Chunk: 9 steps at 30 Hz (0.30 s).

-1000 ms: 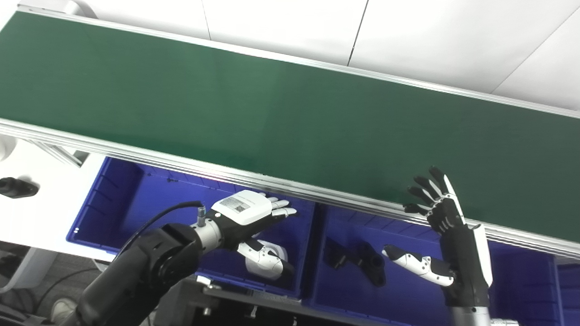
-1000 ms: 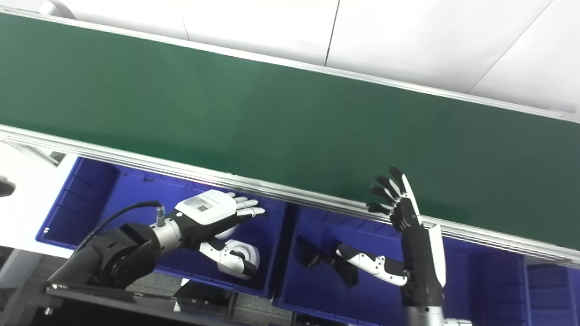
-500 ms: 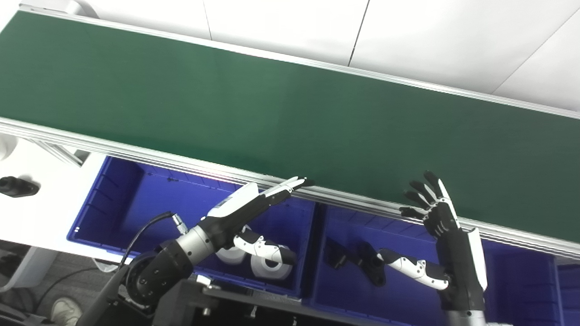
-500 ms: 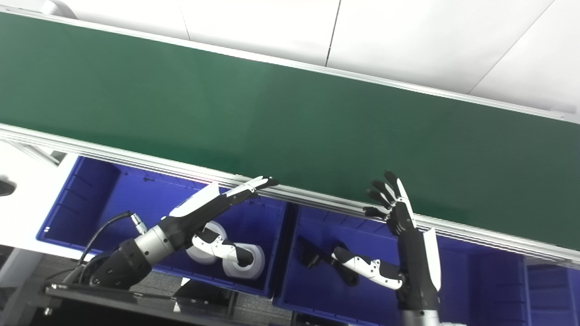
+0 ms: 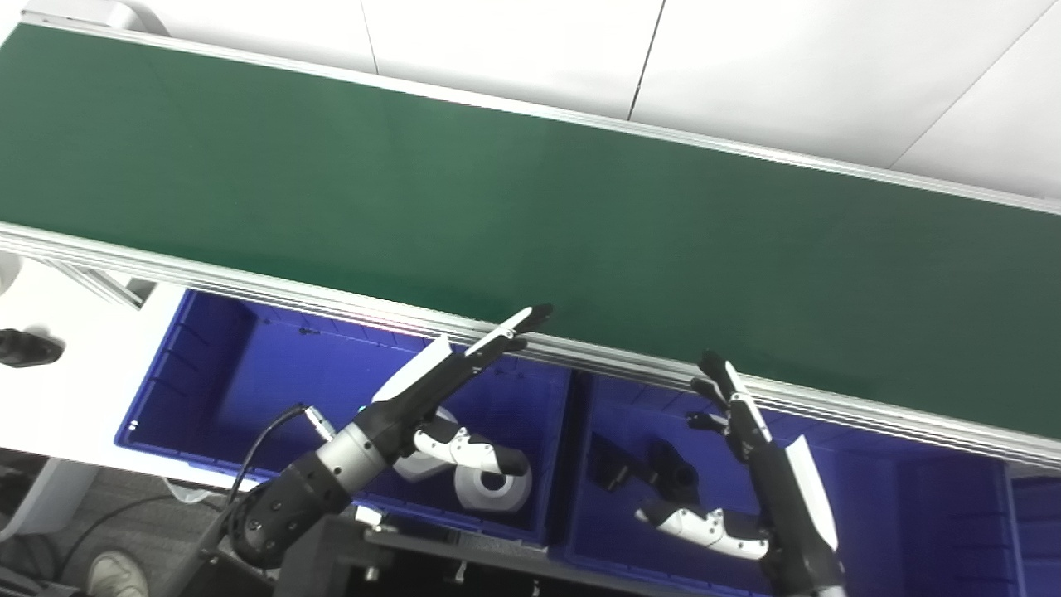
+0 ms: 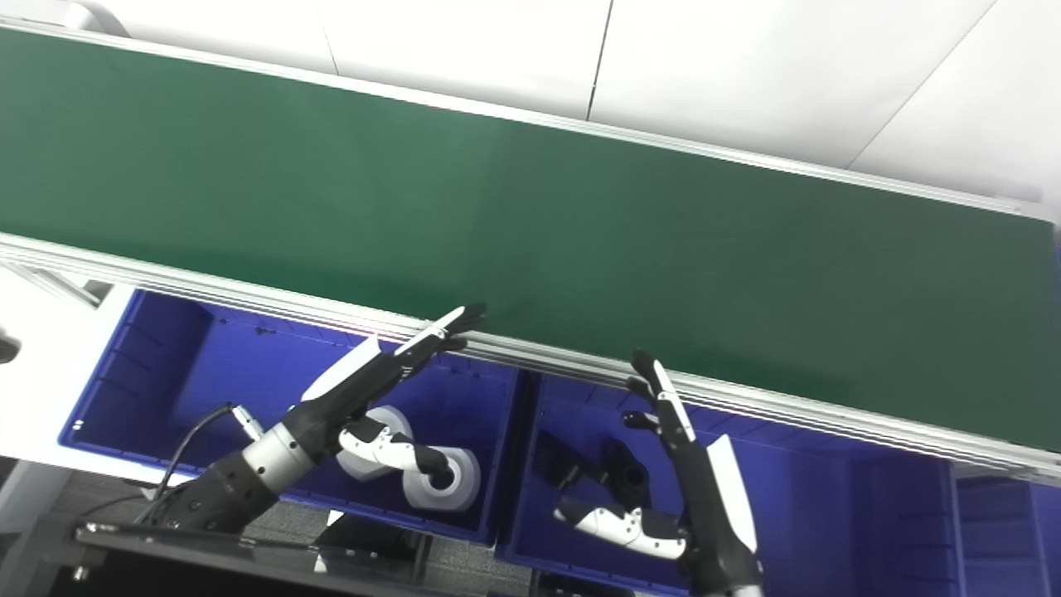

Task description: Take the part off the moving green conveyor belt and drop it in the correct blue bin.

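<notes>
The green conveyor belt [image 5: 497, 191] runs across the view and no part shows on it. My left hand [image 5: 443, 375] is open and empty, turned edge-on, with its fingertips [image 5: 535, 314] at the belt's near rail, above the left blue bin [image 5: 240, 373]. That bin holds white round parts [image 5: 493, 491]. My right hand [image 5: 767, 452] is open and empty, fingers up just below the rail, over the middle blue bin [image 5: 920, 514]. That bin holds black parts [image 5: 667, 471].
The belt's metal rail [image 5: 249, 286] overhangs the bins' far edge. A further blue bin [image 5: 1036, 531] shows at the right edge. A black part [image 5: 21, 348] lies on the white table at the far left.
My left hand turned from palm-down to edge-on and rose to the belt's rail. My right hand dropped from the belt edge and moved left, down over the middle bin.
</notes>
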Available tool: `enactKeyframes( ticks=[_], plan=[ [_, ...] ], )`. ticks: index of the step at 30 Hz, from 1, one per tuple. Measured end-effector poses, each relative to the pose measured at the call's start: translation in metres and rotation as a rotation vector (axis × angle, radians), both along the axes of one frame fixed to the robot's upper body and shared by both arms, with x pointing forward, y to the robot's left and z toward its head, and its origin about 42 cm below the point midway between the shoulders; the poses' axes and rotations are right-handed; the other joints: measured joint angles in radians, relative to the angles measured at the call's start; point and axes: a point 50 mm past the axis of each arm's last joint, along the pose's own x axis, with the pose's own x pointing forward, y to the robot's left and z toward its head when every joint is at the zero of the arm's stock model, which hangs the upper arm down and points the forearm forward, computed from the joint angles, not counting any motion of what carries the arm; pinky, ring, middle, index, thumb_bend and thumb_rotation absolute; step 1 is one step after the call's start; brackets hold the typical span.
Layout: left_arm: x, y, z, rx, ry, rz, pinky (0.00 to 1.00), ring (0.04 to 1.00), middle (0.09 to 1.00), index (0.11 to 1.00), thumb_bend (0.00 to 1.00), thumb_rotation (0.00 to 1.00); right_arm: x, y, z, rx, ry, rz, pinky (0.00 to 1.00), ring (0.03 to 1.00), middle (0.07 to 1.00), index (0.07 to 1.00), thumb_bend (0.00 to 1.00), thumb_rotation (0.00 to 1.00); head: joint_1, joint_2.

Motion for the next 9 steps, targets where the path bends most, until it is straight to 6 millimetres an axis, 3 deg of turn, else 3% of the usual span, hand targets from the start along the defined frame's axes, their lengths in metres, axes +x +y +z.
enactKeyframes(
  ticks=[2,9],
  plan=[
    [-0.001,0.006,-0.003,-0.012,0.023,0.003,0.99,1.0,1.0,1.0,0.88,0.54,0.0,0.006,-0.001,-0.011,0.007,0.005,0.85,0.934,0.978,1.0,0.94,0.43,-0.093,-0.024],
    [-0.004,0.033,-0.013,-0.029,0.069,0.001,1.0,1.0,1.0,1.0,0.87,0.51,-0.001,0.032,-0.002,-0.044,0.018,-0.004,0.84,0.945,0.995,1.0,0.94,0.46,-0.189,-0.057]
  ],
)
